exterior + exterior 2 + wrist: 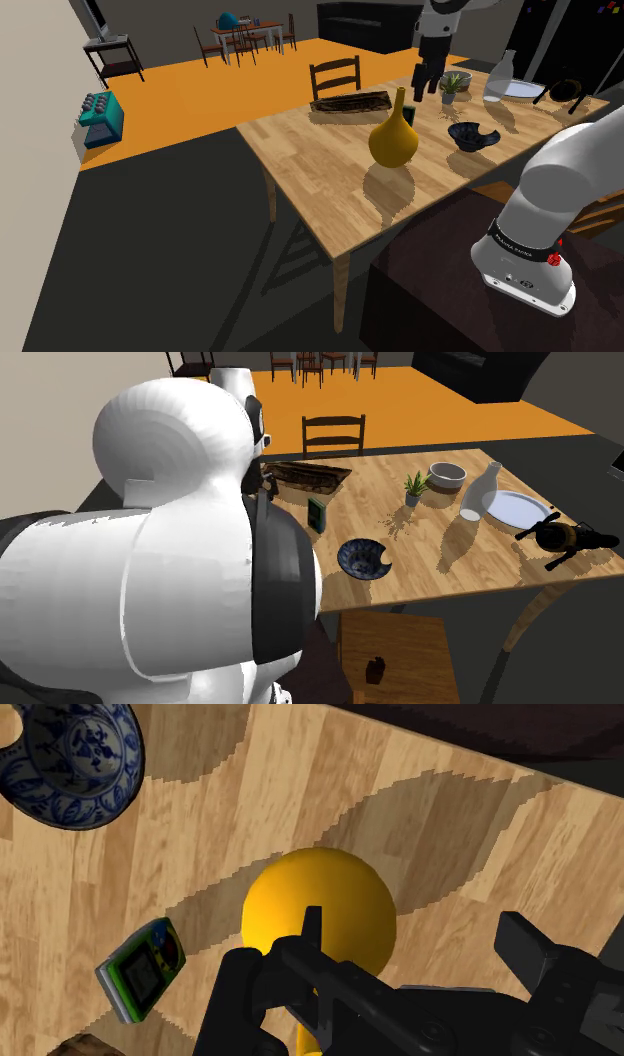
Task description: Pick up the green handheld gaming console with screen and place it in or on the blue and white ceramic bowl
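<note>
The green handheld console, with a dark screen, appears to stand on end on the wooden table, between a dark tray and the blue and white patterned bowl. In the wrist view the console sits to one side of a yellow vase, and the bowl lies further off. My gripper hangs above the table behind the vase, well above the console. The gripper is open, its fingers apart with nothing between them, over the vase rather than the console.
A dark tray and a chair stand at the table's far side. A potted plant, grey bowl, white jug, plate and a black and yellow object fill the other end.
</note>
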Tool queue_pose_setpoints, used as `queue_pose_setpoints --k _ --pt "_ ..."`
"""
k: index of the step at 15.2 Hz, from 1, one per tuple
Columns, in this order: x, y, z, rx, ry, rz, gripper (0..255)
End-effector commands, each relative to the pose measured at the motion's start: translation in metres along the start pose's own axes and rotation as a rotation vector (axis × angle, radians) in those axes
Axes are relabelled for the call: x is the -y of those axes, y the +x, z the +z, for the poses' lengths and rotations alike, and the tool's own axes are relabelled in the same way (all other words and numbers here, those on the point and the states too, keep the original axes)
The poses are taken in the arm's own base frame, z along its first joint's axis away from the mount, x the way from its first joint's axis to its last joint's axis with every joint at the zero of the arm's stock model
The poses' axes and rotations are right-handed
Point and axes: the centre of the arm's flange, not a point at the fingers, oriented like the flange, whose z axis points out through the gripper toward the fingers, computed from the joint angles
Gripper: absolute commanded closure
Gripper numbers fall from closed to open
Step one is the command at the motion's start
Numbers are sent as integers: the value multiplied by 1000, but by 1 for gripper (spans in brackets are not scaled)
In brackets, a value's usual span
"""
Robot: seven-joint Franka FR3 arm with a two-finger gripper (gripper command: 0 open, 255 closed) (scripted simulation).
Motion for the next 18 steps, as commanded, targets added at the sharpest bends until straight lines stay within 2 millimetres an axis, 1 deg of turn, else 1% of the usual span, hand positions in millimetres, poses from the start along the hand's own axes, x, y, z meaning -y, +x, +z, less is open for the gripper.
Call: queue_pose_setpoints --k 1,18 --pt "-20 10 13 -7 -4 1 0" --pt "-201 93 100 -59 -30 21 0"
